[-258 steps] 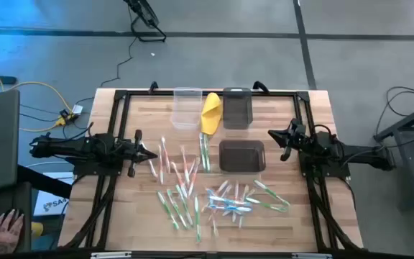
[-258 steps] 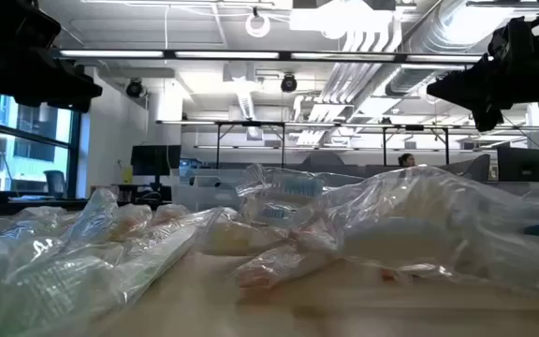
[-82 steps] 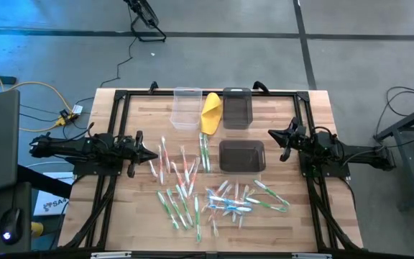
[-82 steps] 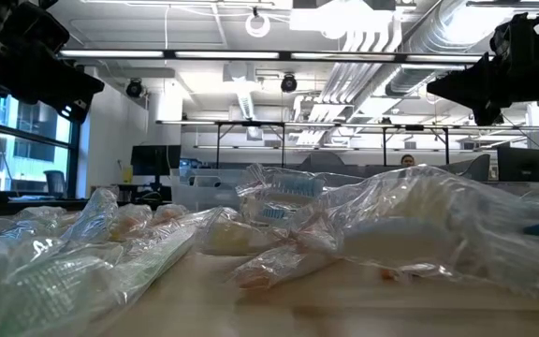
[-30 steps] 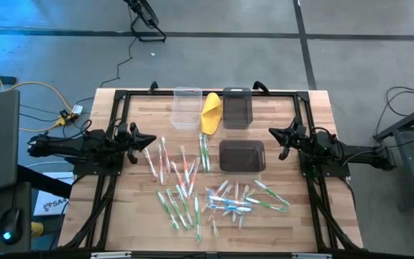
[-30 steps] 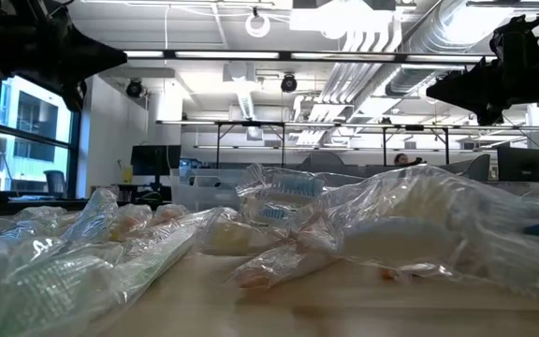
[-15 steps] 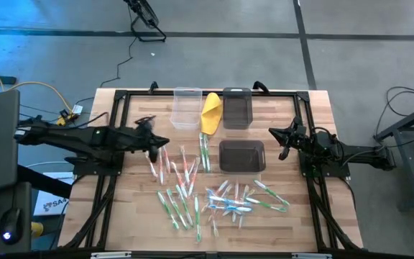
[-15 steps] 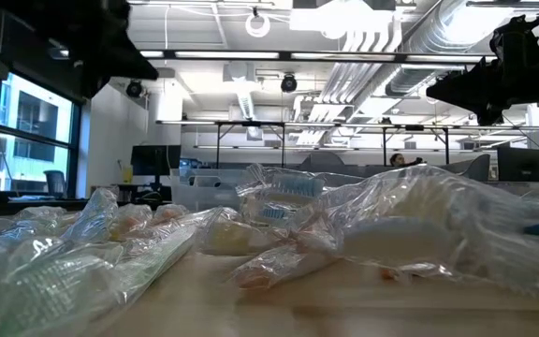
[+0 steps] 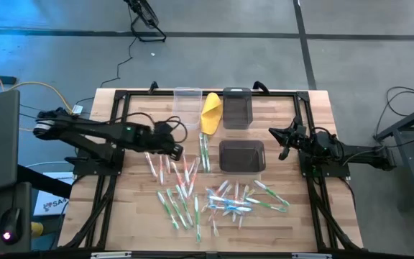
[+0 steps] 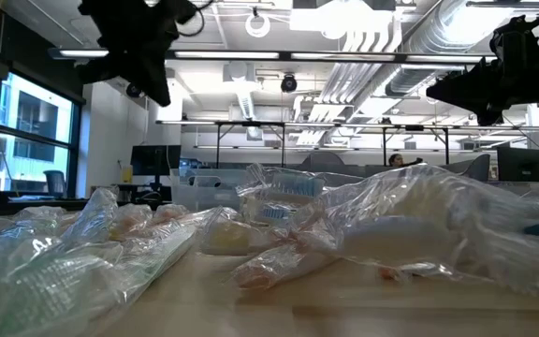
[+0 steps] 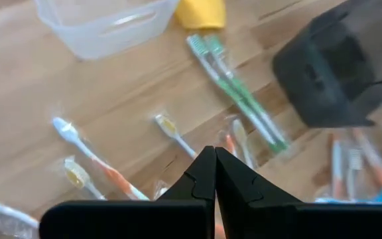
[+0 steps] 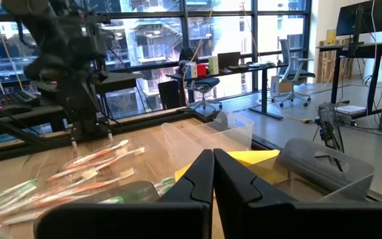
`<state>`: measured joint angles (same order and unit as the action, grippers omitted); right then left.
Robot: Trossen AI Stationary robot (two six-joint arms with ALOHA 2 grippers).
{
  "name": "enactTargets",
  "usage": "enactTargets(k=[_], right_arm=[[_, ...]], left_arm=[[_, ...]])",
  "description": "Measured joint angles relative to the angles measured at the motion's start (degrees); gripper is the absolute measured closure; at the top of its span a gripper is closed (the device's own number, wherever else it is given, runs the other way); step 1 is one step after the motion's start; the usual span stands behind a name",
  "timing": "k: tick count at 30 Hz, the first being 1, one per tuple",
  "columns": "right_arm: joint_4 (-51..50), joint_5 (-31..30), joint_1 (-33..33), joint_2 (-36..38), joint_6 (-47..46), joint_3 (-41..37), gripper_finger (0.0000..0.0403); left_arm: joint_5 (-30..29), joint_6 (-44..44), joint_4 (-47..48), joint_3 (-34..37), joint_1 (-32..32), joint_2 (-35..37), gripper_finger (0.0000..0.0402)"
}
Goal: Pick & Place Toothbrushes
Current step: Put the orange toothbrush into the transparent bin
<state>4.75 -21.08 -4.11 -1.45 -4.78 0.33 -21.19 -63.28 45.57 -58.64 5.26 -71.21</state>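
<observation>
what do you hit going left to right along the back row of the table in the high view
clear bin → yellow folded cloth → dark bin

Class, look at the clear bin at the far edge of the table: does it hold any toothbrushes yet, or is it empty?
Empty. From above, the clear bin shows only bare wood through it, and the toothbrushes all lie loose on the table.

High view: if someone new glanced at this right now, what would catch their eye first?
Probably the toothbrushes, scattered loose across the near middle of the table. Next, the left gripper, shut, reached out over their left edge, while the right gripper waits shut at the right side beside a dark bin.
</observation>
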Motion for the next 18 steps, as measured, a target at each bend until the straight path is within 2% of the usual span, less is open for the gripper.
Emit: enactTargets(k=[8, 15, 18], right_arm=[[-0.19, 0.04, 0.00, 0.00, 0.09, -0.02, 0.0401], [-0.46, 0.07, -0.01, -0.31, 0.11, -0.01, 0.0401], [-0.49, 0.05, 0.01, -0.31, 0.13, 0.00, 0.0401]], left_arm=[[1.31, -7.03, -1.85, -0.19, 0.00, -9.09, 0.0401], [1.28, -2.49, -3.78, -0.19, 0.00, -13.09, 0.0401], [1.29, -3.64, -3.77, -0.17, 0.00, -13.27, 0.0401]])
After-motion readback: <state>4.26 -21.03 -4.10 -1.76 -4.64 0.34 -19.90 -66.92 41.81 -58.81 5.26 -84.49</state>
